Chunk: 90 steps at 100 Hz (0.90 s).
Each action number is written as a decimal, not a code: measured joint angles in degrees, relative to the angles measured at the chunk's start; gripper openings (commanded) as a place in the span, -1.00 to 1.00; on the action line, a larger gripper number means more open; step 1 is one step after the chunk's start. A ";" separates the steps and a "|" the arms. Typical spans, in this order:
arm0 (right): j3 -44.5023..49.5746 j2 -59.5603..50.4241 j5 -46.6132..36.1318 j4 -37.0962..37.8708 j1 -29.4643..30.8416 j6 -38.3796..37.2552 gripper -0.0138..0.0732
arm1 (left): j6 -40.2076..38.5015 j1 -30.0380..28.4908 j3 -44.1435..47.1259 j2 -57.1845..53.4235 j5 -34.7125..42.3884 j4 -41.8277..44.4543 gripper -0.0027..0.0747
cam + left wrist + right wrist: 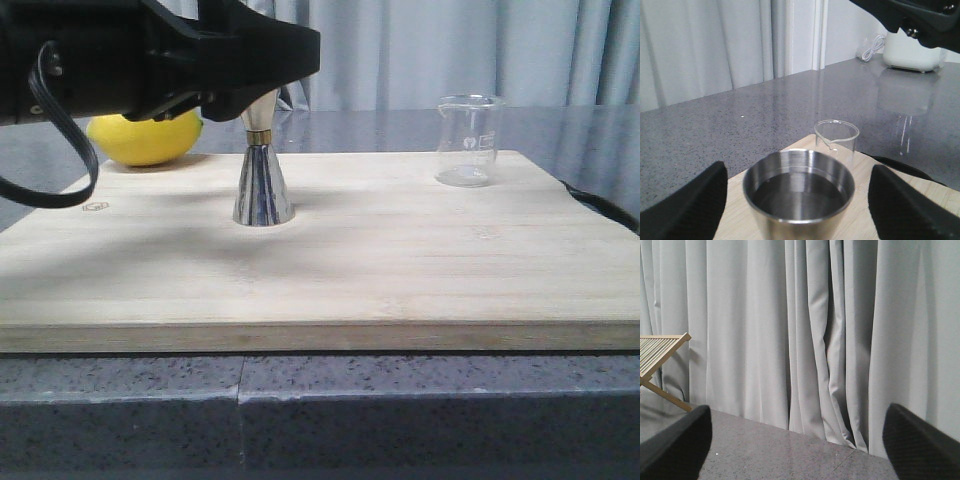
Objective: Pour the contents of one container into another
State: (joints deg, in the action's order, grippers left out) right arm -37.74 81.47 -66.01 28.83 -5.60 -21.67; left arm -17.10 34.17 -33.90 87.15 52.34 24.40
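Observation:
The steel jigger point(263, 170) with a gold band at its waist stands upright left of centre on the wooden board point(330, 270). Its upper cup point(799, 192) holds clear liquid. My left gripper point(798, 200) is open around that cup, one finger point(695, 205) on each side with a gap to the metal. In the front view the left gripper point(255, 95) hangs over the jigger's top and hides it. The clear glass beaker point(467, 140) stands upright at the board's far right corner and looks empty; the beaker point(837, 142) also shows behind the jigger. My right gripper point(797, 440) is open, facing curtains and holding nothing.
A yellow lemon point(145, 138) lies at the board's far left, behind the left arm. The right arm point(920, 20) hangs high above the beaker side. A white appliance point(912, 52) stands on the grey counter point(765, 110). A wooden rack point(657, 357) shows beside the curtains.

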 measured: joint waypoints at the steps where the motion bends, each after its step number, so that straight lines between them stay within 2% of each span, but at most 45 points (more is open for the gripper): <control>1: 0.00 0.00 0.00 0.00 0.00 0.00 0.76 | 0.00 0.00 0.00 -0.15 0.00 0.00 0.47; 51: 0.00 0.00 0.00 -1.02 0.00 0.00 0.76 | -1.58 0.00 0.00 -9.31 -0.19 -0.90 0.47; 69: 0.00 0.00 0.00 -1.06 0.00 0.00 0.76 | -1.36 0.00 0.00 -15.45 -0.89 -8.86 0.47; 79: 0.00 -0.02 0.00 -1.40 0.00 0.00 0.76 | 2.78 -1.37 0.00 -20.12 -1.55 -13.60 0.46; 90: -0.77 -0.98 0.44 -1.57 0.00 0.00 0.76 | 5.03 -5.04 -2.32 -25.31 -7.93 -17.50 0.46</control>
State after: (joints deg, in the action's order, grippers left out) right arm -38.50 80.49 -65.57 27.26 -5.60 -21.67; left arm -12.06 29.14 -36.22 61.84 44.41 6.90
